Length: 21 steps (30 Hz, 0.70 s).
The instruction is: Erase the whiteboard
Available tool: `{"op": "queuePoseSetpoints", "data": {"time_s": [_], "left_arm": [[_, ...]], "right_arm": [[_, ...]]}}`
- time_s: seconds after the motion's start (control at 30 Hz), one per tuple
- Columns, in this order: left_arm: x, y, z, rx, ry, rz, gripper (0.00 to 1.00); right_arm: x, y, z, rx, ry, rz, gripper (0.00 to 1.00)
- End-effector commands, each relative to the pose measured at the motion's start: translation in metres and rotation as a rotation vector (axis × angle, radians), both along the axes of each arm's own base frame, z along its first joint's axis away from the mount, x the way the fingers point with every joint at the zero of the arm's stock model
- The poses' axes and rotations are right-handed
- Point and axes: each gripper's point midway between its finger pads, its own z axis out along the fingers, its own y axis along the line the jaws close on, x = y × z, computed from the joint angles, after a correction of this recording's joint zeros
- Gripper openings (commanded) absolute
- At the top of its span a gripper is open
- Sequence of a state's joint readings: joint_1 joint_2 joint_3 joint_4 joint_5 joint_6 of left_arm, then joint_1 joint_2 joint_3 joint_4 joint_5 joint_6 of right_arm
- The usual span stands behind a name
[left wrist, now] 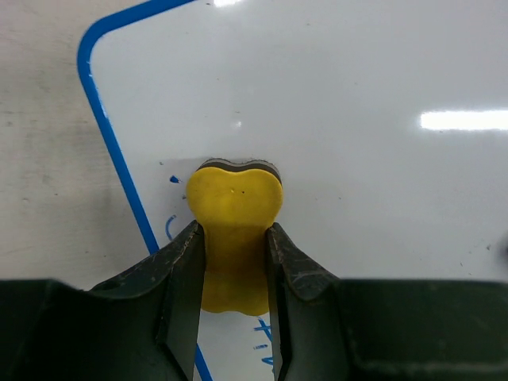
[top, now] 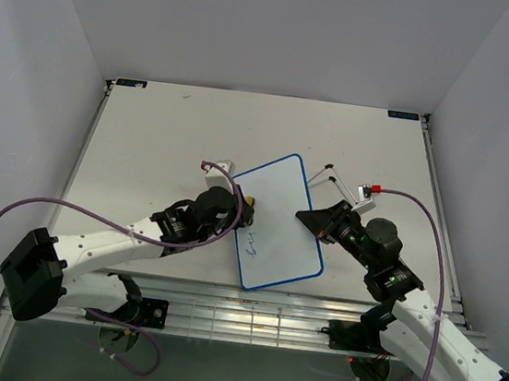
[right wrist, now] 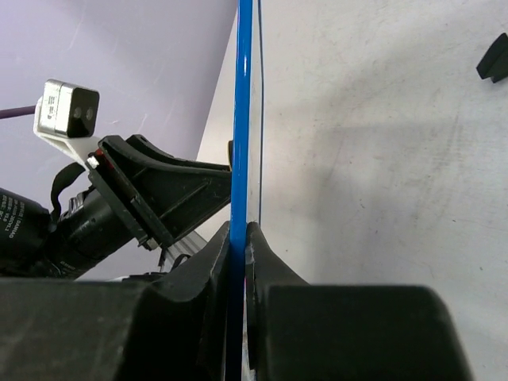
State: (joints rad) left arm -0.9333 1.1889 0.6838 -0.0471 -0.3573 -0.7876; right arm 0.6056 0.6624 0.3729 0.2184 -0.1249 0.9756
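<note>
The whiteboard (top: 279, 220), white with a thin blue rim, is held tilted above the table, with blue writing (top: 253, 243) near its lower left. My left gripper (top: 241, 209) is shut on a yellow eraser (left wrist: 234, 214), which rests on the board (left wrist: 357, 143) just inside its left rim. Blue marks (left wrist: 266, 337) show below the eraser. My right gripper (top: 311, 219) is shut on the board's right edge. In the right wrist view that blue rim (right wrist: 242, 119) runs straight up from between the closed jaws of my right gripper (right wrist: 240, 232).
A thin grey wire piece (top: 323, 174) lies on the table beyond the board's upper right corner. A small black part (right wrist: 494, 59) sits on the table to the right. Metal rails (top: 248, 315) run along the near edge. White walls enclose the table.
</note>
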Motion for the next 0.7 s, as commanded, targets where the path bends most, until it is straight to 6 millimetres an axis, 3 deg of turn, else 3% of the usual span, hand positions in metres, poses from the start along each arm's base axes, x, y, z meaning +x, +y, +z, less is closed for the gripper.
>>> {"op": "queuePoseSetpoints", "data": {"time_s": [0.0, 0.17, 0.37, 0.67], "left_arm": [[0.009, 0.036, 0.006, 0.137, -0.002, 0.125, 0.0], [0.028, 0.05, 0.018, 0.149, -0.016, 0.156, 0.0], [0.037, 0.049, 0.029, 0.163, -0.046, 0.159, 0.0], [0.022, 0.016, 0.016, 0.092, 0.001, 0.02, 0.0]], "right_arm": [[-0.02, 0.008, 0.12, 0.277, -0.232, 0.098, 0.08], [-0.029, 0.007, 0.137, 0.315, -0.25, 0.128, 0.08], [-0.035, 0.009, 0.143, 0.344, -0.253, 0.165, 0.08], [-0.037, 0.011, 0.146, 0.352, -0.27, 0.185, 0.08]]}}
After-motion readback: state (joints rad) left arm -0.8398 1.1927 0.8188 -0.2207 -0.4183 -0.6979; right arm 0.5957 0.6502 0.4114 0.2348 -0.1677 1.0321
